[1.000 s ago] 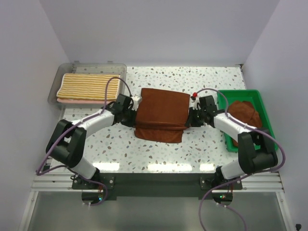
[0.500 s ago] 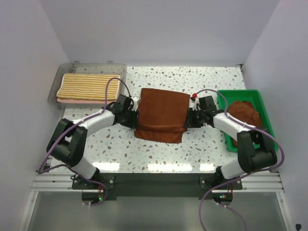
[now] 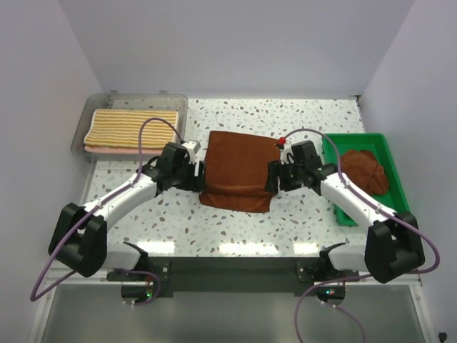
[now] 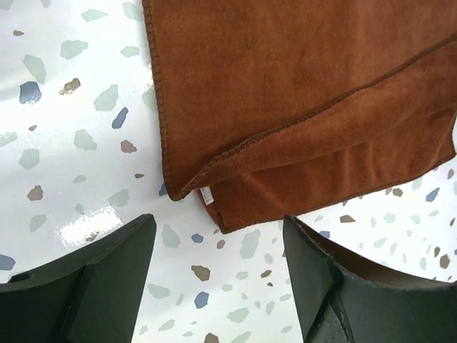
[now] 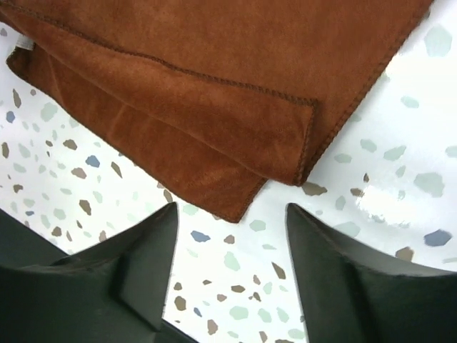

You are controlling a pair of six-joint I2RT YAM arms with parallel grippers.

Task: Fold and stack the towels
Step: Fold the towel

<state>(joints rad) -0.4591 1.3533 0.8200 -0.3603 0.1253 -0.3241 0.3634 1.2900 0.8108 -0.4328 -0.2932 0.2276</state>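
Overhead, the brown towel lies flat in the middle of the surface. It is folded once, and its under layer shows along the 6 o'clock edge. Its slightly longer axis runs 12 to 6. The left pincer sits just beside its 9 o'clock side and the right pincer just beside its 3 o'clock side, so each arm is equally near. A striped towel rests in a clear bin at 10 o'clock, and a crumpled towel waits in a green tray at 3 o'clock. Both are well apart from the brown one, and nothing blocks either side.

From the left wrist, the dark fingers stand apart and hold nothing. The towel's layered corner lies just ahead at 12 o'clock.

From the right wrist, that pincer is likewise spread and empty, with the other near corner straight ahead between its tips. A regrasp of both corners looks like the next need.
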